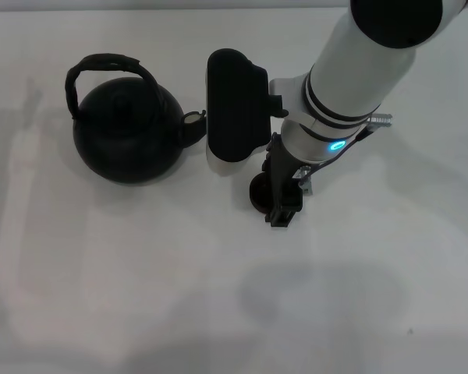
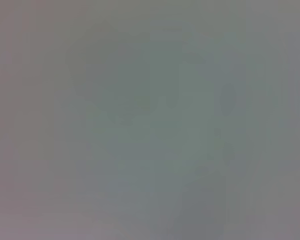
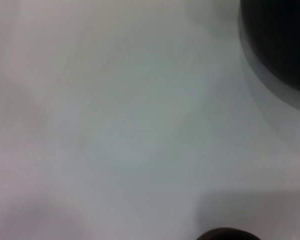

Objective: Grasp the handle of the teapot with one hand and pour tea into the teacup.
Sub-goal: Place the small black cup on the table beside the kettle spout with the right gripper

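The teapot [image 1: 126, 134] is a round matte-black pot standing upright at the left of the white table. Its arched handle [image 1: 105, 64] loops over the top and its short spout [image 1: 193, 123] points right. The small dark teacup [image 1: 259, 193] sits to the right of the spout, partly hidden by my right gripper [image 1: 284, 209], which reaches down right beside or over it. In the right wrist view the teapot's dark body [image 3: 282, 45] fills one corner and the teacup's rim [image 3: 229, 234] peeks in at the edge. My left gripper is out of view.
A black block with a white base [image 1: 232, 105], part of the right wrist, hangs between the spout and the right arm [image 1: 359, 70]. The white table [image 1: 140, 273] extends on all sides. The left wrist view shows only plain grey.
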Controlling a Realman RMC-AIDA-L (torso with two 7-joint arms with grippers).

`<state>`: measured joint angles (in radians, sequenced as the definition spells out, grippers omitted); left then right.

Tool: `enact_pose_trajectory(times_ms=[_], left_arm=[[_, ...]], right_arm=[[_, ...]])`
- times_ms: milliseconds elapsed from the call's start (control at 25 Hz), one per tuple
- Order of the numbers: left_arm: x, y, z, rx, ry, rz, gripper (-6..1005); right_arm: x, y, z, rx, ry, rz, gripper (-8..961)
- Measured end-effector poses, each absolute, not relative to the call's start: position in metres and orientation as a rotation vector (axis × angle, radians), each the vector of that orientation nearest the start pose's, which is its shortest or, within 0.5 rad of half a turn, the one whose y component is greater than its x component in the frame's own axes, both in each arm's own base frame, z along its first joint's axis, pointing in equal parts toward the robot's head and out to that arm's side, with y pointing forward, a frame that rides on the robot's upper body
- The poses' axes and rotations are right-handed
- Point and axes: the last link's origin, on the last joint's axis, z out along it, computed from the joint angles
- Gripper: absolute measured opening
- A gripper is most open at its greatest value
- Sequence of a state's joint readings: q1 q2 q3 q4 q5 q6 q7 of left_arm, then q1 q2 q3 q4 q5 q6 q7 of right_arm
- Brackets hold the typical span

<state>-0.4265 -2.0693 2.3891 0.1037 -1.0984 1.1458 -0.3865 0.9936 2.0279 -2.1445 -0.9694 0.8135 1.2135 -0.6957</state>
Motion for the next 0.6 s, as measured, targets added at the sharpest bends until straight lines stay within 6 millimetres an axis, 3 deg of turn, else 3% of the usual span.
enact_pose_trajectory(times_ms=[320,600], left_arm=[[-0.3613,0.3224,0.0065,-1.392,-0.808,-0.799,878],[-0.3622,0.3216,0.0067,-1.391,-0.809,-0.796,878]], right_arm=[[0.1247,0.3427,-0.1251,-2.884,-0.042,-0.933,852],[0.1249,0.3435,-0.1277,-2.892,-0.013,-0.850,857]])
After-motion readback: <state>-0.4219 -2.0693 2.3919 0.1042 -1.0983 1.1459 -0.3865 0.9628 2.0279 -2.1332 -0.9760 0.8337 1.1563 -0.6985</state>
